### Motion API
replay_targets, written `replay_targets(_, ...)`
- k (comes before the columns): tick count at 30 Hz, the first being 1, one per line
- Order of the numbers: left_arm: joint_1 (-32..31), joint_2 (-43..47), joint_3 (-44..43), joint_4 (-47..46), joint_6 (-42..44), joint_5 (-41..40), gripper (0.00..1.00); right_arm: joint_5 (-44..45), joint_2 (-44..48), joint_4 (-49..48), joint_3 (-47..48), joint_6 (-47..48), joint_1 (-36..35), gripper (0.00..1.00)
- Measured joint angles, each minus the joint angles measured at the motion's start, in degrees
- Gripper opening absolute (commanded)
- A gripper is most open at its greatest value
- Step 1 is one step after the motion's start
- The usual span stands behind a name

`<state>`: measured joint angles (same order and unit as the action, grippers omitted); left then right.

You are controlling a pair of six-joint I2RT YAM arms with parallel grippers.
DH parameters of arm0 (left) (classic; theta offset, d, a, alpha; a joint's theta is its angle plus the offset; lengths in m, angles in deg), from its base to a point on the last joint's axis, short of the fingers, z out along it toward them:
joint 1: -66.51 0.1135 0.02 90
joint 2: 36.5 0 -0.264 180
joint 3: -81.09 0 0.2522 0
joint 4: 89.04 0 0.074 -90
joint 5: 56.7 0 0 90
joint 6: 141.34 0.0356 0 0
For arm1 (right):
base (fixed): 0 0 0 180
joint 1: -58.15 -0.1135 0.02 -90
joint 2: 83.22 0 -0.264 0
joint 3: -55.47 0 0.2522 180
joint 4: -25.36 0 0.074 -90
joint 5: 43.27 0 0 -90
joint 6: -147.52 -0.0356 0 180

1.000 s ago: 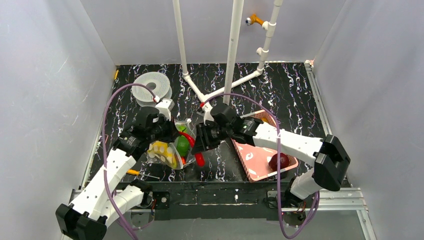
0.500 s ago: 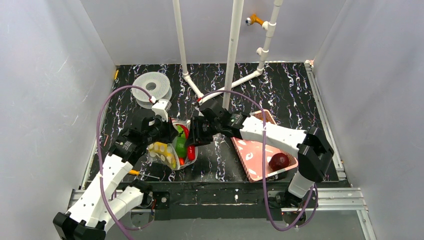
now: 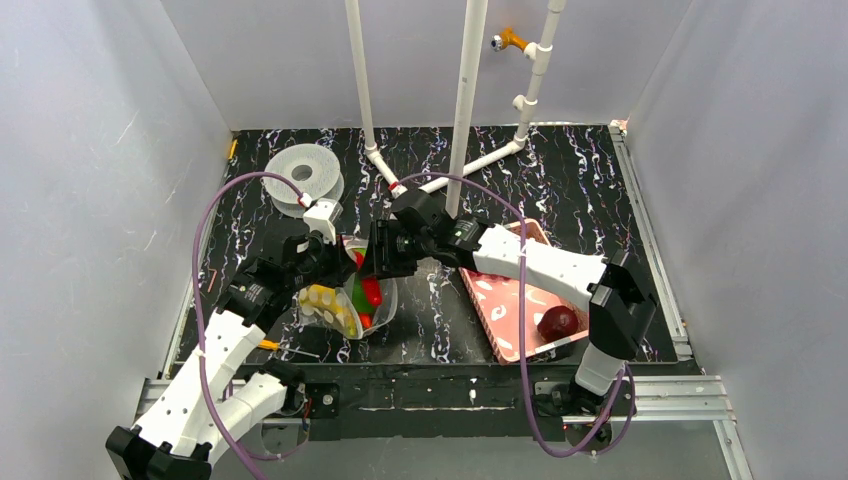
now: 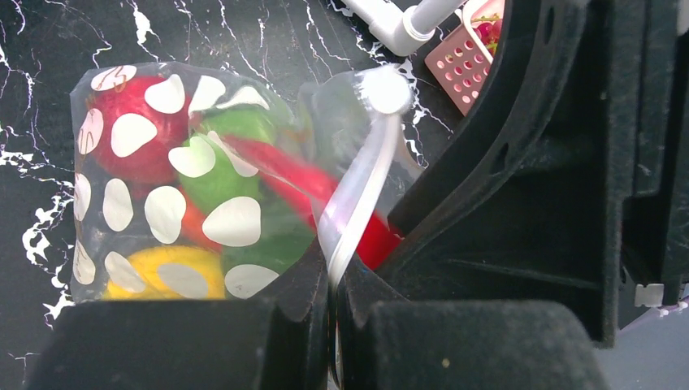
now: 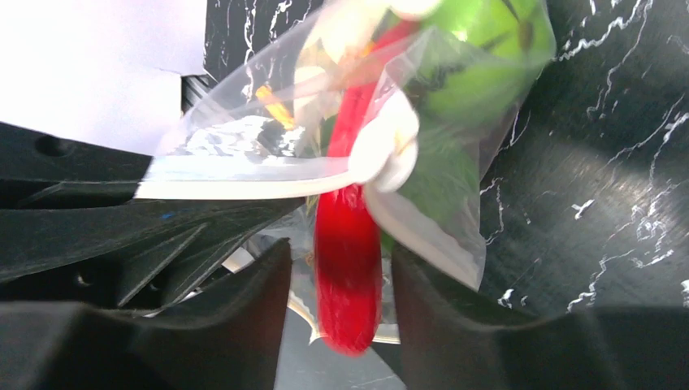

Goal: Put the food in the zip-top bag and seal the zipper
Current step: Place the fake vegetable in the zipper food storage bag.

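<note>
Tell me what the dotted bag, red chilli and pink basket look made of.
Zip-top bag: thin clear plastic film, glossy, creased, contents show through. Red chilli: probably moulded plastic, smooth and shiny. Pink basket: seemingly rigid plastic, matte, perforated wall.

The top view looks down from above and behind the arms over the black white-veined table (image 3: 580,180). Each wrist view peers closely past the left gripper (image 4: 331,276) or right gripper (image 5: 341,268). All three share the white-dotted clear plastic bag (image 4: 162,195) just ahead of them.

Zip-top bag (image 3: 345,300) left of centre, food (image 3: 362,292) inside. Spool (image 3: 305,175) behind, far left. Basket (image 3: 500,305) right, round fruit (image 3: 557,322) at near end.
</note>
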<state>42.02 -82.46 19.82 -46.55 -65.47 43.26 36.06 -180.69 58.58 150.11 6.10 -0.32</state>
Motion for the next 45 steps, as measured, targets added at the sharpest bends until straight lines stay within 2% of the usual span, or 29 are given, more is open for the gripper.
replay_targets(2, 0.0, 0.1, 0.0, 0.0, 0.0, 0.0, 0.0, 0.4, -0.5, 0.0, 1.3, 0.5, 0.0, 0.7)
replay_targets(4, 0.0, 0.2, 0.1, 0.0, 0.0, 0.0, 0.0, 0.8, -0.5, 0.1, 2.0, 0.9, 0.0, 0.75)
replay_targets(9, 0.0, 0.8, 0.2, 0.0, 0.0, 0.0, 0.0, 2.0, -0.3, 0.1, 1.8, 2.8, 0.0, 0.75)
replay_targets(18, 0.0, 0.8, 0.2, 0.0, 0.0, 0.0, 0.0, 4.3, 5.7, 3.3, -1.6, 12.3, 0.0, 0.6)
replay_targets(24, 0.0, 0.7, 0.2, 0.0, 0.0, 0.0, 0.0, 2.4, 9.4, 3.0, -8.9, 16.7, -0.2, 0.52)
replay_targets(32, 0.0, 0.1, 0.2, -0.4, 0.0, 0.2, 0.0, 2.0, 9.3, 2.4, -10.9, 18.0, -5.0, 0.52)
replay_targets(39, 0.0, -0.1, 0.2, -0.5, 0.0, 0.2, 0.0, 7.8, 4.9, 2.8, -8.9, 19.8, -7.1, 0.43)
replay_targets(45, 0.0, -0.1, 0.2, -0.5, 0.0, 0.2, 0.0, 14.8, 2.1, 3.3, -5.6, 21.2, -7.2, 0.32)
